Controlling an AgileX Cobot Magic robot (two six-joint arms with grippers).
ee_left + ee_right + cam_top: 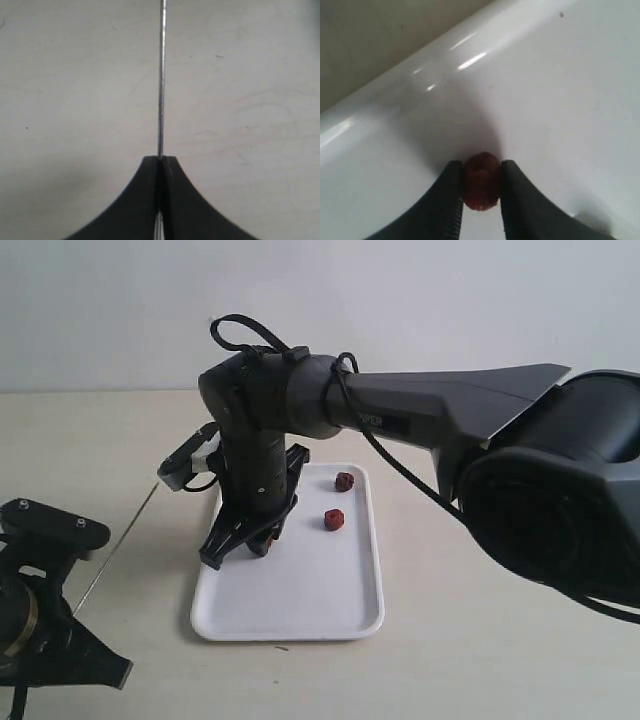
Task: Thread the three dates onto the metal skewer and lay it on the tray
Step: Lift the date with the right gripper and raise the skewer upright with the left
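The white tray (300, 610) lies mid-table. Two reddish-brown dates (344, 481) (334, 520) rest on its far half. My right gripper (250, 545) reaches down onto the tray's left side, and its jaws press both sides of the third date (481, 181), which sits on the tray floor (560, 90). In the right wrist view that gripper (481, 165) is shut on it. My left gripper (161, 159) is shut on the metal skewer (161, 80), which sticks straight out from the jaws. In the exterior view the skewer (120, 540) slants over the table left of the tray.
The right arm's big black body (540, 490) fills the right side of the exterior view above the table. The left arm (40, 580) sits at the front left corner. A pale wall stands behind the beige tabletop (480, 660).
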